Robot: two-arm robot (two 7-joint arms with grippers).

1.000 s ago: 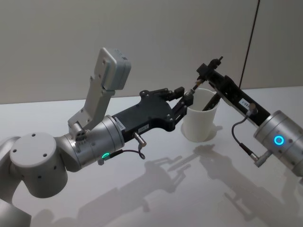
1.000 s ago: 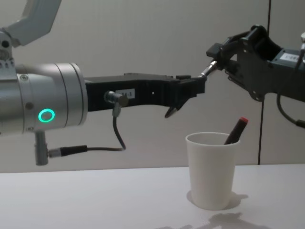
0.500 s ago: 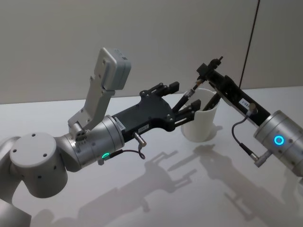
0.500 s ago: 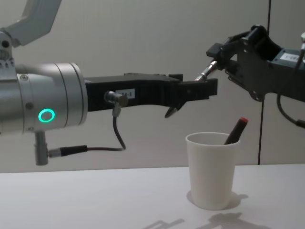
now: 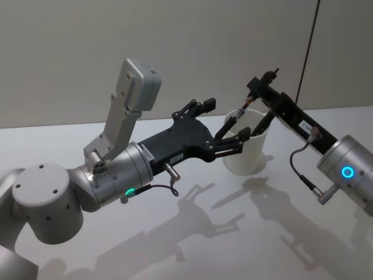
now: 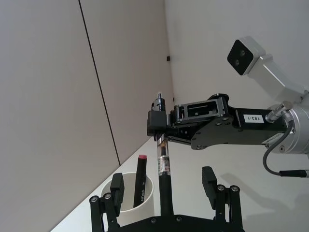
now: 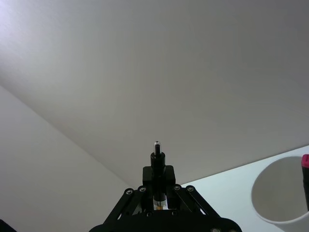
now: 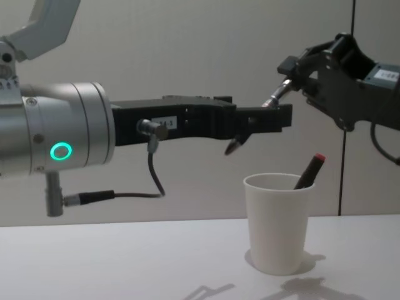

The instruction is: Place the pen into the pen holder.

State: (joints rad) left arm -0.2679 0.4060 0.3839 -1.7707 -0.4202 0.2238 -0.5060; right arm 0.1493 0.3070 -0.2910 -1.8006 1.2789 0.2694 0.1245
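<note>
I work in what looks like a bare lab or test room. Below my grippers lies a plain white table (image 5: 175, 245) with nothing homely on it. Beyond them rises a blank pale wall (image 5: 70, 52), crossed past my right arm by one thin dark vertical seam (image 5: 308, 52).

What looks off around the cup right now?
Nothing spilled or damaged. The paper cup stands upright with a red-capped pen leaning inside. The right gripper holds a second pen above it, between the open left gripper's fingers.
</note>
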